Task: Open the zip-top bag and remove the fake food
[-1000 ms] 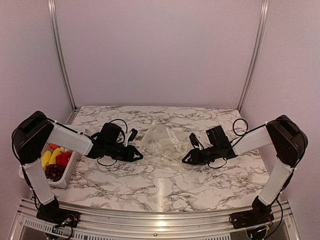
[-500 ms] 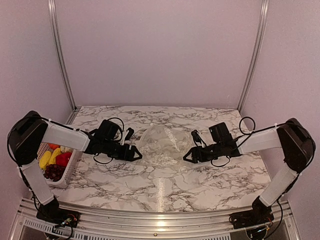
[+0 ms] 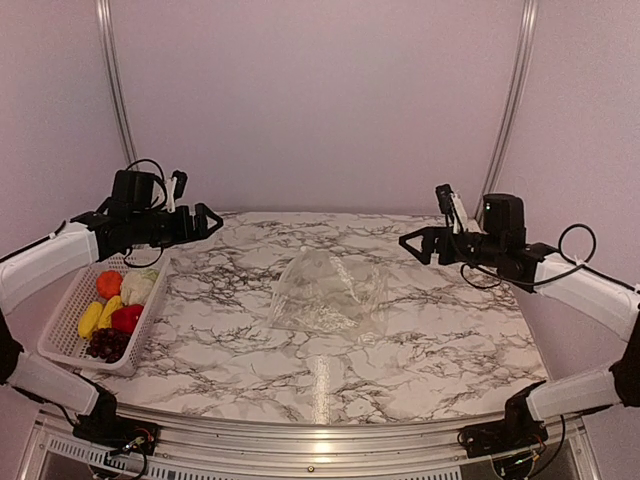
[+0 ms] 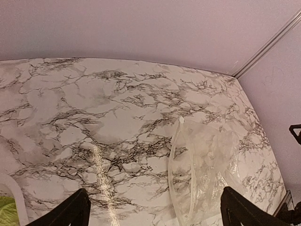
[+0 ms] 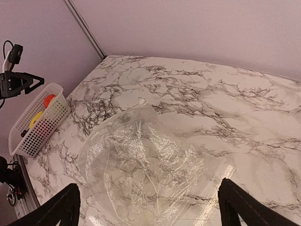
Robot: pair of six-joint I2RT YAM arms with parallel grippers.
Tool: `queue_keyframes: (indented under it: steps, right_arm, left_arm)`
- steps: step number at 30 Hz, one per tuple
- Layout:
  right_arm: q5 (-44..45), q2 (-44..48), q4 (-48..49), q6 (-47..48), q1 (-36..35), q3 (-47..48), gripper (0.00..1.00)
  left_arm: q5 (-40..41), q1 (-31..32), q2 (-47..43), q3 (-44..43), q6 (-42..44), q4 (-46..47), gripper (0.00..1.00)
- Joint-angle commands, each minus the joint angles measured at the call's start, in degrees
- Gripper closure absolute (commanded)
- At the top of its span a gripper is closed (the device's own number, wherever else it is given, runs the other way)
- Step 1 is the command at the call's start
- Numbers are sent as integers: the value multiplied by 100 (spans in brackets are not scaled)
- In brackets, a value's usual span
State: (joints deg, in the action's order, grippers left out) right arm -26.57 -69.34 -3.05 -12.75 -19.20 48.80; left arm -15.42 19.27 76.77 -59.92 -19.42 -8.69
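Note:
The zip-top bag (image 3: 328, 295) lies crumpled in the middle of the marble table, clear, with nothing coloured inside it; its zip strip runs along the left edge. It also lies below the fingers as the bag (image 4: 207, 174) and the bag (image 5: 141, 174). The fake food (image 3: 115, 312) sits in the white basket: orange, cream, yellow, red and dark grape pieces. My left gripper (image 3: 205, 222) hangs open high above the table's left side, over the basket's far end. My right gripper (image 3: 410, 245) hangs open high at the right. Neither touches the bag.
The white lattice basket (image 3: 62, 325) stands at the table's left edge, also seen as the basket (image 5: 40, 127). Metal uprights (image 3: 118, 110) rise at the back corners against pale walls. The table's front edge has a metal rail (image 3: 320, 435).
Both grippers have opened wide, lifted away from the bag's two sides and drawn back outward. The bag has settled lower on the table.

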Motion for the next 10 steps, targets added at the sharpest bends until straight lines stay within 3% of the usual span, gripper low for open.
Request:
queue_keyframes:
  steps: [1, 10]
  right_arm:
    - [238, 205, -69, 125, 158, 62, 1]
    - [2, 519, 744, -147, 180, -836, 1]
  left_arm:
    - [869, -238, -559, -16, 111, -913, 1]
    - [1514, -476, -1343, 812, -138, -1070, 1]
